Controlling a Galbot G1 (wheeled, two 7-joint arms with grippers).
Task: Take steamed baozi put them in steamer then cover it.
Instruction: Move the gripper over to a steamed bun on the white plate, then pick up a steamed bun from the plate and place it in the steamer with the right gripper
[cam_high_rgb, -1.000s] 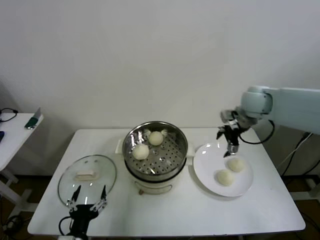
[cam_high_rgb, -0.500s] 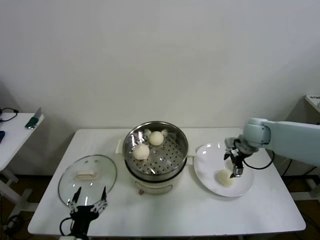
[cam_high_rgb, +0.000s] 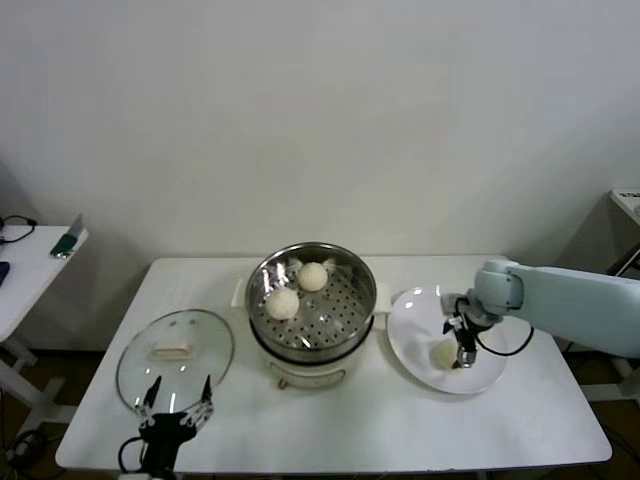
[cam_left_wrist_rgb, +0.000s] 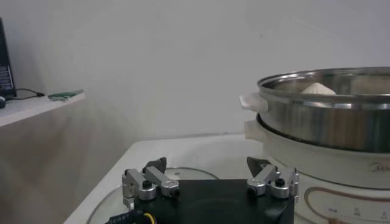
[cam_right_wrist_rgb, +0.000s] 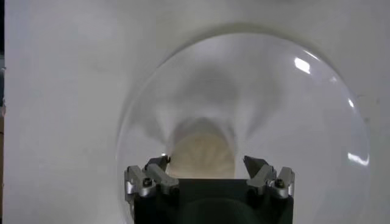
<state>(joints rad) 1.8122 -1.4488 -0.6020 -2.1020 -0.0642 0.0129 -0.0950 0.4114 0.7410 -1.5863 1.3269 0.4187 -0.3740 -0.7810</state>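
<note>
Head view: my right fingers (cam_high_rgb: 463, 352) are down over the white plate (cam_high_rgb: 410, 315) on the right part of the desk (cam_high_rgb: 400, 420). They stand open, one on each side of a baozi (cam_high_rgb: 443, 353), but I cannot tell if they already touch it. In the right wrist view the same baozi (cam_right_wrist_rgb: 202, 156) sits between my two fingertips (cam_right_wrist_rgb: 157, 163), w/ the plate (cam_right_wrist_rgb: 304, 109) under it. I see only one bun on the plate from the head view; my arm covers part of the plate, so I cannot tell about another one.

The steamer (cam_high_rgb: 312, 300) stands in the middle of the desk, uncovered, and 2 baozi lie inside on the perforated bottom: one (cam_high_rgb: 313, 276) toward the back, one (cam_high_rgb: 281, 303) more to the left and front. They are near each other, not touching.

The cover (cam_high_rgb: 175, 355) lies flat on the desk left of the steamer, handle up. My left fingers (cam_high_rgb: 176, 405) are open and empty, raised over the front edge of the desk just beside the cover rim. In the left wrist view the steamer (cam_left_wrist_rgb: 329, 115) is near, w/ a bun top showing over its rim
</note>
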